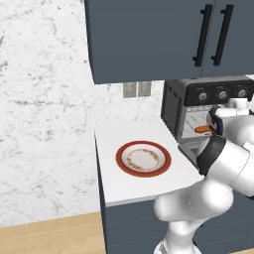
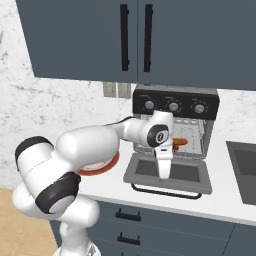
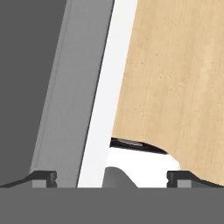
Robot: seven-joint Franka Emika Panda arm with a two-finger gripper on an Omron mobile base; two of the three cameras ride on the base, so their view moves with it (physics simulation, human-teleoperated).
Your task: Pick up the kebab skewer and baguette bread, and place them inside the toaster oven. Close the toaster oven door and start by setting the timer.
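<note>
The pincer [image 3: 111, 178] stands spread wide and grips nothing, its two dark tips at the lower left and lower right of the hand view, over the grey toaster oven door [image 3: 61, 92], the white counter edge [image 3: 107, 74] and the wooden floor [image 3: 175, 74]. In the right base view the hand hangs at centre frame above the door, which lies folded down flat. The toaster oven [image 2: 175, 105] sits right of centre, with the orange-brown baguette bread [image 2: 181, 142] inside its cavity. A red-rimmed plate [image 1: 143, 158] lies on the counter at the centre of the left base view.
</note>
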